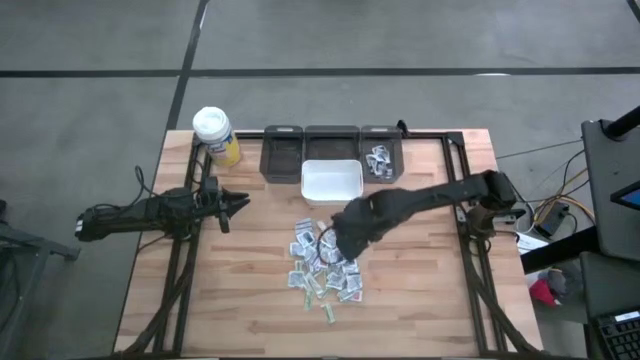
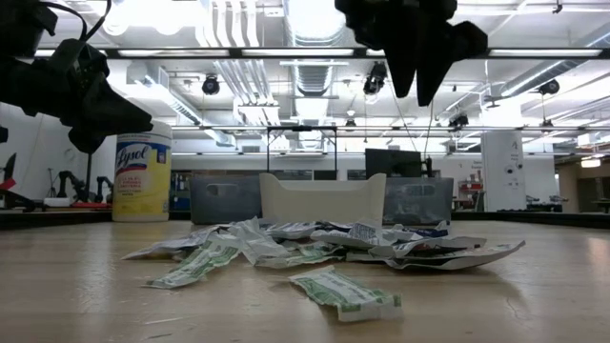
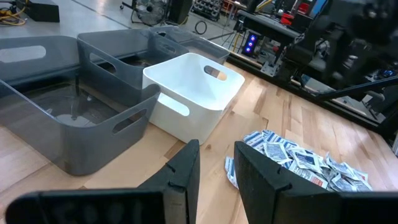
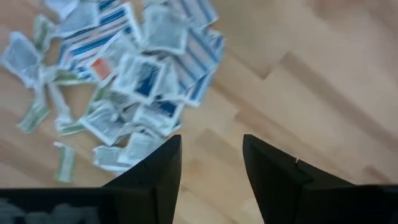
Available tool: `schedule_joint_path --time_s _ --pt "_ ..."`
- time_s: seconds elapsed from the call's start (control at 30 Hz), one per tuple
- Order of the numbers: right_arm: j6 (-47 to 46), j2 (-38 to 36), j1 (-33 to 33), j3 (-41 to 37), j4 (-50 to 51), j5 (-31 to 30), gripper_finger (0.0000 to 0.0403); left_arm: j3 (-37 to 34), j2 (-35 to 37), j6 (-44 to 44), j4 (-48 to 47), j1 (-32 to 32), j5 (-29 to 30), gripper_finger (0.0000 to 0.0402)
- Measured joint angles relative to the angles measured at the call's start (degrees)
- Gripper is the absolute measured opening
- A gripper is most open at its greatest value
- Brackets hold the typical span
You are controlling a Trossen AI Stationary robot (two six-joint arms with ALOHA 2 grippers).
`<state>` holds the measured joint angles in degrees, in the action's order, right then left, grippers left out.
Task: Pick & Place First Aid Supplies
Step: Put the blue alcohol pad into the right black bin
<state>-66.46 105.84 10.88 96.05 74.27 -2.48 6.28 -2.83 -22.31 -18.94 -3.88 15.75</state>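
Right gripper [image 4: 211, 168] open, empty, above packet pile [image 1: 322, 268] — overlapping packets risk multi-grab or scatter. Left gripper [image 3: 216, 171] parted, empty, idle.

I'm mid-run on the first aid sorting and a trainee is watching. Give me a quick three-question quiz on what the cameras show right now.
1. True or false: the right gripper already holds a packet.
2. Which grey bin already has packets in it? A) the one nearest the yellow bottle B) the middle one C) the one farthest from the bottle
3. Fill in: the white bin sits between the row of grey bins and the ____.

Key
1. False. Its fingers stand open and empty above bare wood beside the pile of packets.
2. C, the grey bin farthest from the bottle.
3. Pile of packets.

The left gripper waits at the table's left side.
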Motion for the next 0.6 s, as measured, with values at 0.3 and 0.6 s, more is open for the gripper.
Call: schedule_joint_path --time_s 0.3,0.6 --pt "-4.8 6.4 3.8 -0.1 -7.3 0.2 0.0174 0.0 0.0 0.0 0.0 0.0 0.0 0.0094" --pt "-2.6 11.9 2.4 -0.1 -13.1 1.2 0.018 0.0 0.0 0.0 0.0 0.0 0.0 0.0094"
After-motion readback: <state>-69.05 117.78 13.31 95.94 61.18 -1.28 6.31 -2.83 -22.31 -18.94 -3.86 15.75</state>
